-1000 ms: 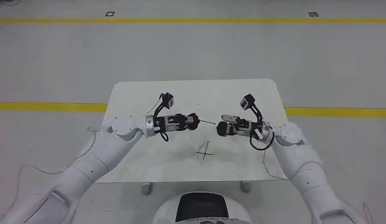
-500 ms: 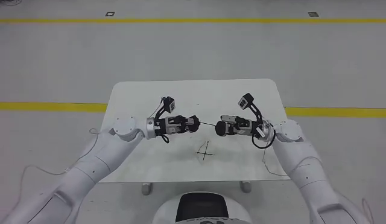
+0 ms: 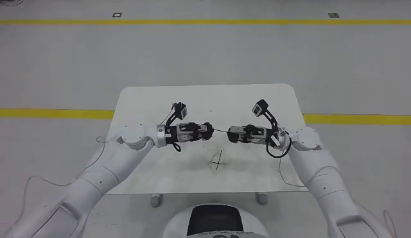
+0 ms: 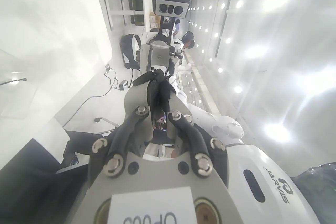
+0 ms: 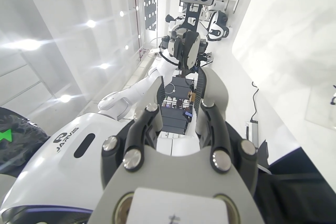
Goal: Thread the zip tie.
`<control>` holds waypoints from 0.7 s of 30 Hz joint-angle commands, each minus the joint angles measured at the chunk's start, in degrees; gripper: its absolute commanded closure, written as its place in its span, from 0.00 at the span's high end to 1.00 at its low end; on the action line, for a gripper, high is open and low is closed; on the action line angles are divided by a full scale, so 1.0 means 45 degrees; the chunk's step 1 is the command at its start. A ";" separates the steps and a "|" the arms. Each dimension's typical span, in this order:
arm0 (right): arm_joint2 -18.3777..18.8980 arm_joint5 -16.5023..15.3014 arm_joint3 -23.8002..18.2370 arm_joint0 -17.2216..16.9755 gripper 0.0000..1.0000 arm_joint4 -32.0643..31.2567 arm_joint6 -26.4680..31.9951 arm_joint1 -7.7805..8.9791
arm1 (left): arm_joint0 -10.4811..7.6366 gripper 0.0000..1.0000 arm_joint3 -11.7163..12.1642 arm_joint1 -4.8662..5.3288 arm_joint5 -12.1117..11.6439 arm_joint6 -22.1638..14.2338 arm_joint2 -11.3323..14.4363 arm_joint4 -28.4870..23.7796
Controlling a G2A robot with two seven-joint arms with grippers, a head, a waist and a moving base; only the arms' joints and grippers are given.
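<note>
The two arms face each other above the middle of the white table [image 3: 257, 103]. My left gripper [image 3: 209, 130] is shut on a thin black zip tie [image 3: 220, 131], whose free end sticks out toward my right gripper [image 3: 230, 134]. In the left wrist view the fingers [image 4: 136, 96] pinch the black zip tie [image 4: 156, 96], with the other arm's gripper just beyond. In the right wrist view my right gripper [image 5: 182, 79] is open, and the zip tie's tip [image 5: 184, 70] reaches in between its fingertips from the left gripper [image 5: 183, 50].
A black cross mark [image 3: 218, 161] is drawn on the table just in front of the grippers. The table's edges lie well away from both grippers, with bare surface all around.
My right gripper has slid left toward the left one, narrowing the gap, so the tie's tip now reaches its fingertips. The left arm has shifted slightly right.
</note>
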 commanded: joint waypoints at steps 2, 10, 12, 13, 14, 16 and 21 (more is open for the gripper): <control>0.0062 0.0000 -0.0019 -0.0027 0.13 -0.0067 0.0029 -0.0028 | 0.0023 0.00 0.0008 -0.0022 0.0001 -0.0014 -0.0041 0.0010; 0.0138 0.0000 -0.0017 -0.0048 0.01 -0.0281 0.0040 -0.0107 | 0.0089 0.00 0.0011 -0.0062 -0.0007 -0.0101 -0.0185 0.0056; 0.0153 0.0000 0.0005 -0.0056 0.00 -0.0318 0.0016 -0.0123 | 0.0105 0.00 0.0011 -0.0071 0.0004 -0.0119 -0.0212 0.0072; 0.0160 0.0000 0.0018 -0.0059 0.00 -0.0333 0.0001 -0.0131 | 0.0111 0.00 0.0012 -0.0075 0.0010 -0.0125 -0.0225 0.0082; 0.0169 0.0000 0.0037 -0.0061 0.00 -0.0346 -0.0012 -0.0141 | 0.0123 0.00 0.0009 -0.0082 0.0021 -0.0133 -0.0241 0.0084; 0.0183 0.0000 0.0058 -0.0060 0.00 -0.0365 -0.0017 -0.0155 | 0.0138 0.00 0.0014 -0.0092 0.0031 -0.0142 -0.0268 0.0092; 0.0223 0.0000 0.0112 -0.0053 0.00 -0.0404 -0.0014 -0.0190 | 0.0129 0.13 -0.0036 -0.0113 -0.0194 -0.0407 -0.0317 0.0289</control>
